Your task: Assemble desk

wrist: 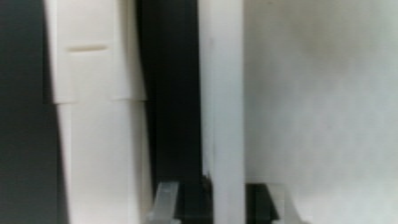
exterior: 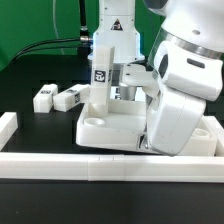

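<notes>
1. A low white border wall (exterior: 60,160) runs along the front of the black surface (exterior: 40,128).
2. A shorter wall piece (exterior: 8,124) stands at the exterior view's left.
3. Black cables (exterior: 45,45) cross the green backdrop (exterior: 30,18).

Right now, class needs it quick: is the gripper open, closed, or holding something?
The gripper: closed on the desk top, going by the wrist view.

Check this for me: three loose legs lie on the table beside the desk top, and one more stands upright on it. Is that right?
Not quite. The exterior view shows two loose legs on the table, not three. The rest holds: they lie beside the desk top, and an upright leg stands on it.
</notes>
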Available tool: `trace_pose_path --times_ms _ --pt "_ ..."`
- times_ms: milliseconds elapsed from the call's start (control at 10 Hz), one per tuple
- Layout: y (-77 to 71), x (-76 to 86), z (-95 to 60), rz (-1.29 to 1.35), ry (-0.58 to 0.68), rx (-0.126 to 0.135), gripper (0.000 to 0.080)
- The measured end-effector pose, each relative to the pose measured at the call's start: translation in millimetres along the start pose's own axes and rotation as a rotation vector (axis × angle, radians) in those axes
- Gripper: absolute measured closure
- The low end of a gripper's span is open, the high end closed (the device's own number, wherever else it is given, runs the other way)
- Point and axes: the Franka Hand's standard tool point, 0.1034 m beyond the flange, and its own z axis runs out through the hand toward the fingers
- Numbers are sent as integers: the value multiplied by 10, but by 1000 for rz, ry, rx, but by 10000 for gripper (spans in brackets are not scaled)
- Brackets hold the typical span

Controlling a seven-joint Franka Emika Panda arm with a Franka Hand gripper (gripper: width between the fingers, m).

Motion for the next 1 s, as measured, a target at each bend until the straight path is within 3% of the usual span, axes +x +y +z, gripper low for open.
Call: trace_pose_path --times_ms 200,400,500,600,700,800,1000 --pt "38 4 -70 23 1 -6 746" --pt "72 -33 -153 17 -9 -19 430" --pt "79 -73 -213 20 -12 -18 430" --pt "116 -123 -307 21 -19 -32 250" --pt "134 -164 -383 27 -32 -47 181" --pt "133 -222 -438 19 -47 -58 181" --pt "101 -435 -464 -25 -59 -53 154"
